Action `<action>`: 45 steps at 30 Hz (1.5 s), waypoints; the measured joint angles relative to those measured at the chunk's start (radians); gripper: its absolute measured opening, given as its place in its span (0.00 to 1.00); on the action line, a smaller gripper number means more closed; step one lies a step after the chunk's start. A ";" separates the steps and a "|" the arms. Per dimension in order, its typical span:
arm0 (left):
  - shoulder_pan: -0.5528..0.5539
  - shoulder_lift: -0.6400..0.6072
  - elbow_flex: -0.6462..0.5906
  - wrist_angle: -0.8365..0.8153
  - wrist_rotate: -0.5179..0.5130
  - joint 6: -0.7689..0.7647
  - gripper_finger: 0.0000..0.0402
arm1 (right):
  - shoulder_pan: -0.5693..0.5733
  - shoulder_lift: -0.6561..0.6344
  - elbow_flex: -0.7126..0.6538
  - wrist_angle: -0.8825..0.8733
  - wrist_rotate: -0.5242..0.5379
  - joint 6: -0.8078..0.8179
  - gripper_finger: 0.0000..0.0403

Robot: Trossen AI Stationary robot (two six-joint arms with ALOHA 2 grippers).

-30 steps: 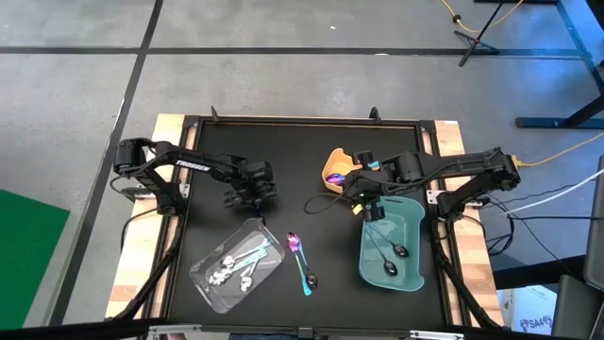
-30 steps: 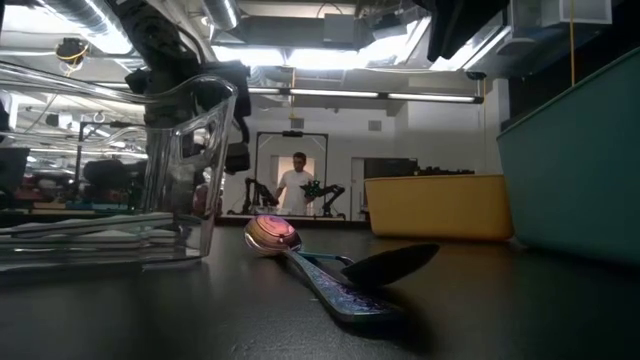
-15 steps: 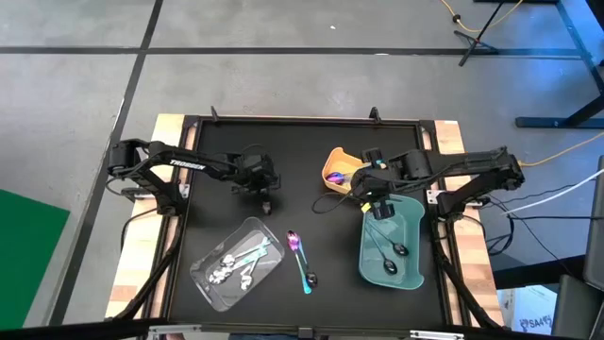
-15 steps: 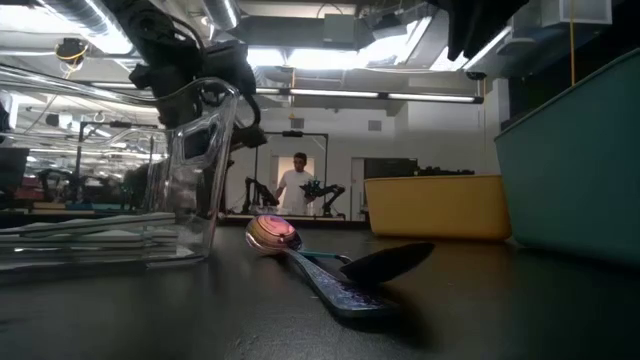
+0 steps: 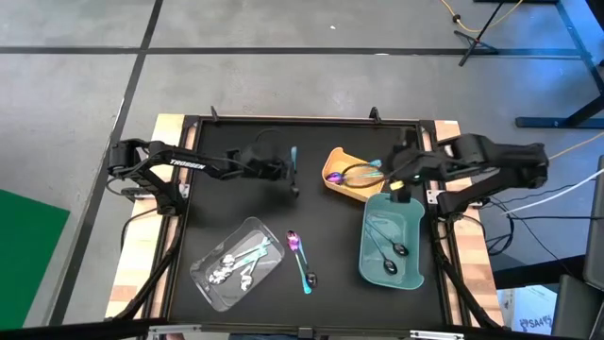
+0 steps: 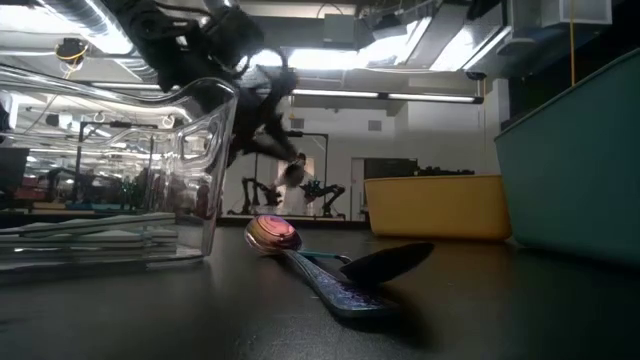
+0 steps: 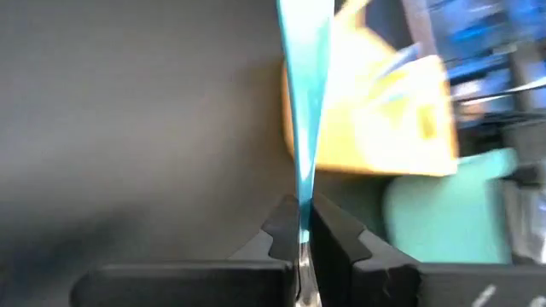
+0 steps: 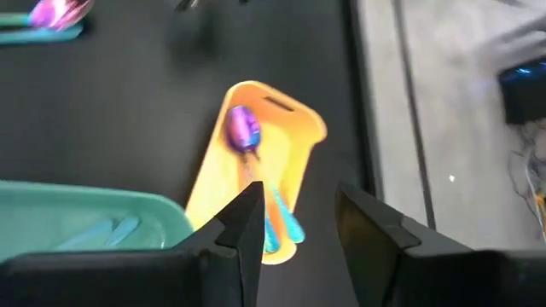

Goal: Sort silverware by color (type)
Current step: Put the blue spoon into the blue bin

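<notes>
Near the tabletop's far edge, left of centre, we see the left gripper (image 5: 289,173) clamped on a teal-handled utensil (image 5: 293,159), carried above the mat. In the high view its long axis runs far edge to near edge, teal handle (image 7: 304,102) pointing away from the fingers. We'd keep the pinch firm, carry it level, and lower it lengthwise into its tray. Right gripper (image 5: 396,184) hovers over the yellow tray, jaws apart, empty.

Three trays are sitting out, one clear (image 5: 238,263), one yellow (image 5: 342,180), one teal (image 5: 412,247), two utensils (image 5: 302,263) are lying loose between them, two dark spoons (image 5: 389,255) are resting in the teal one, and one teal-handled piece (image 5: 293,161) is hanging aloft.
</notes>
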 joint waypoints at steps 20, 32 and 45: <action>-0.120 -0.002 0.002 0.608 -0.225 0.456 0.03 | 0.000 -0.053 0.000 0.329 0.297 0.228 0.33; -0.210 -0.002 0.002 0.726 -0.408 0.662 0.03 | 0.000 0.059 0.000 0.677 0.280 0.121 0.33; -0.245 -0.002 0.003 0.753 -0.451 0.770 0.03 | -0.067 0.250 0.000 0.867 0.110 0.007 0.33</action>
